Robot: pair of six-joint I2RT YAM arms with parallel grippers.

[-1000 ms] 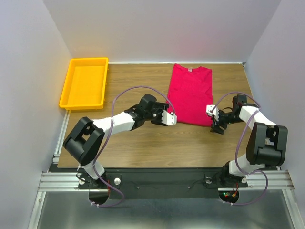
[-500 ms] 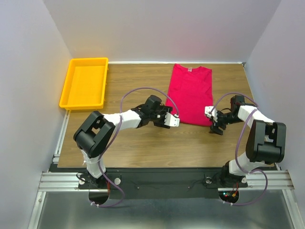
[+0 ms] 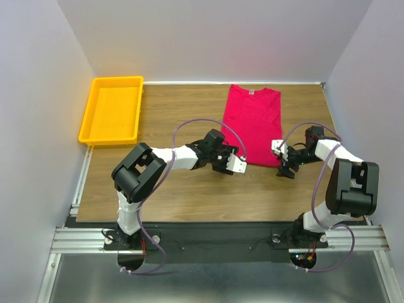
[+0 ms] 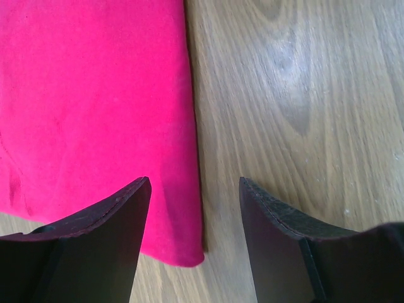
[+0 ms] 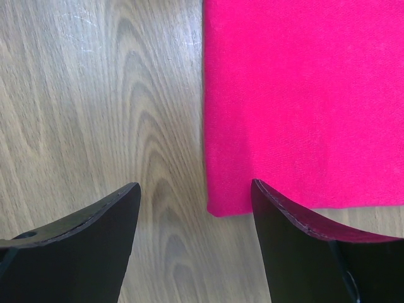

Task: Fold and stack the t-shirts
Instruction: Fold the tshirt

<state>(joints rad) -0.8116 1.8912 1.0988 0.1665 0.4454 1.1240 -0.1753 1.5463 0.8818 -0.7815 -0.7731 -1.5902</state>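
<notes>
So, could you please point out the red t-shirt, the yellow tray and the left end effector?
red t-shirt point(image 3: 252, 126): top view, chest fabric.
yellow tray point(image 3: 107, 140): top view, near rim.
left end effector point(image 4: 194, 183): left wrist view, between fingertips.

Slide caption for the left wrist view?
Open left gripper framing the edge of the red t-shirt near its corner, on the wooden table.

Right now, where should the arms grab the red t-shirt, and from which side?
Take the t-shirt by its two near hem corners, left gripper on the left corner, right gripper on the right, each coming down from its own side. It lies flat as a long strip, collar far, and both open grippers straddle that hem.
</notes>
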